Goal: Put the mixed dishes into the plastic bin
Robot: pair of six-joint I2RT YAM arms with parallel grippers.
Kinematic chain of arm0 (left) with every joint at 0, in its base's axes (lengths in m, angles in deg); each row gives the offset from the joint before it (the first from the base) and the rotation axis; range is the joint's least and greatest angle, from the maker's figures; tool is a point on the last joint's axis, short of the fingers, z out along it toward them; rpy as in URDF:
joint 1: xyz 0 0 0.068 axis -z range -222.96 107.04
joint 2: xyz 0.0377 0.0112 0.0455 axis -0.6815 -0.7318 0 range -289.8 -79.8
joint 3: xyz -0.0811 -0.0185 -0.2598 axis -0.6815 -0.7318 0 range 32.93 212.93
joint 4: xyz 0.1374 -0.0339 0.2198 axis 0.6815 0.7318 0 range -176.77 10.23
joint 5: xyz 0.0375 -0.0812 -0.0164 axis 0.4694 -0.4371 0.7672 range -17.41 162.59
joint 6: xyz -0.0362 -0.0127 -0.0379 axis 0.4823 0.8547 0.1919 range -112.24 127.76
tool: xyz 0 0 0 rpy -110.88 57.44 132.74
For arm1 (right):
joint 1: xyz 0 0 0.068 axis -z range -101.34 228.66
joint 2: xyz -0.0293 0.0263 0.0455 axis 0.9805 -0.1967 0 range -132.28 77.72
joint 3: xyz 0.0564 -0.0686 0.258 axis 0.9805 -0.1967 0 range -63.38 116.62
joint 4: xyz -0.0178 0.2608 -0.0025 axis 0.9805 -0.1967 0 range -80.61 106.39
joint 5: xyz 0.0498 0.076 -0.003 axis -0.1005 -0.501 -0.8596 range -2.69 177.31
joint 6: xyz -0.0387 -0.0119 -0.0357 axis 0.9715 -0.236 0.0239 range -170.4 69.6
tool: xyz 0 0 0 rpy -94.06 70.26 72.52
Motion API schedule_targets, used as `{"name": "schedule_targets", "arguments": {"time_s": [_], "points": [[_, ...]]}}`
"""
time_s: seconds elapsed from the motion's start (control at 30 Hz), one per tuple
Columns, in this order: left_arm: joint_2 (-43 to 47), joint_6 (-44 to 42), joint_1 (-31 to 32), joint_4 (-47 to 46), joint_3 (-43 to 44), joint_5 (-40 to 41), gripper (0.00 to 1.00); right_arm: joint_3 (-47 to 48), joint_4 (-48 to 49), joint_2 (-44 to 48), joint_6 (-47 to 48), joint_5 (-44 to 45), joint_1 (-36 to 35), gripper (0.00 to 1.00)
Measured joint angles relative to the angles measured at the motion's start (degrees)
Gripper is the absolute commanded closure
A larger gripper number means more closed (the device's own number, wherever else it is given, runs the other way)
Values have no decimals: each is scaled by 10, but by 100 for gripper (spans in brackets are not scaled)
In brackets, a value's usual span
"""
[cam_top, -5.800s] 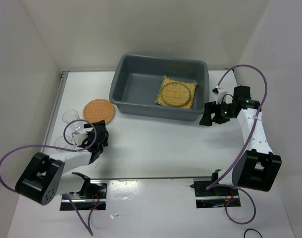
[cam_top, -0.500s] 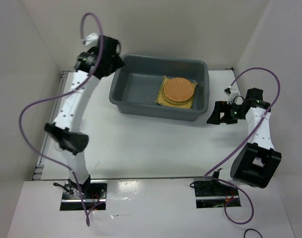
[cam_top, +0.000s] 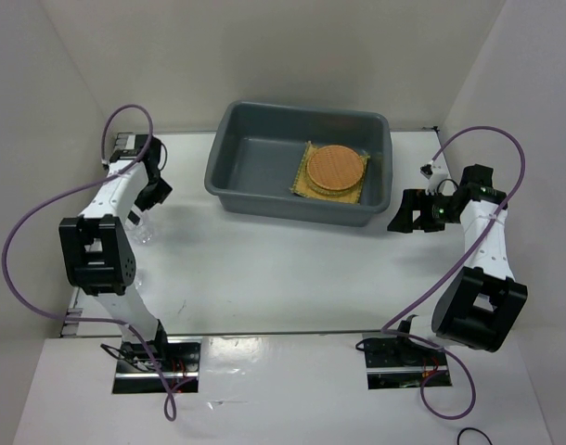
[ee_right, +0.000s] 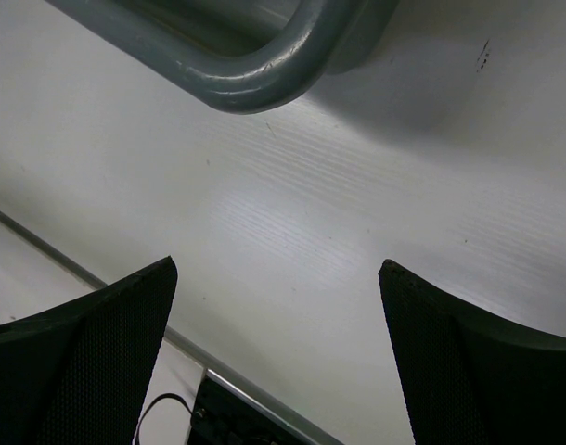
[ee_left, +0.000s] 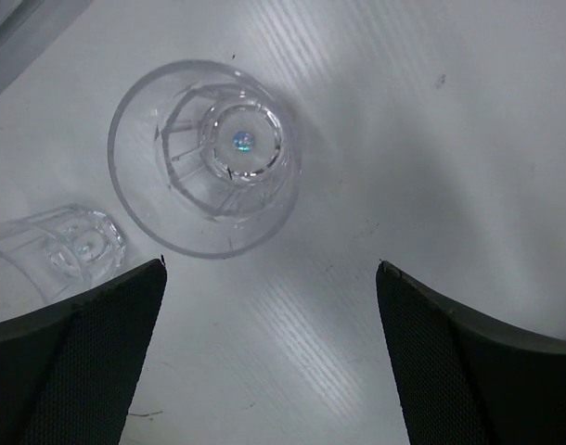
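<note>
Cup step, seemingly: the left pincer, spread wide, hovers with a glass cup at its eleven o'clock. Next it likely needs to centre, lower and close, while the right pincer gapes idle.

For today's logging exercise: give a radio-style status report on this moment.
Left gripper open over upright glass cup; right gripper open, empty, by bin. Mat and orange-brown disc binned. Second cup close beside first.

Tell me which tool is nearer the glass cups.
Left. The left tool hovers open just above the cups, one lying just ahead of its fingertips. The right tool is far off on the other side, open, beside the bin at its right end.
</note>
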Motion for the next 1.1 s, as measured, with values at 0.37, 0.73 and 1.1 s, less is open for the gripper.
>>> {"name": "schedule_targets", "arguments": {"time_s": [0.37,0.73,1.1], "points": [[-1,-60,-48,-94,-35,-40,0,0,0,-2,0,1,0,6],[-51,-104,-72,-145,-41,-96,97,0,0,-10,0,2,0,6],[60,-86,-75,-197,-20,-193,100,0,0,-11,2,2,0,6]]}}
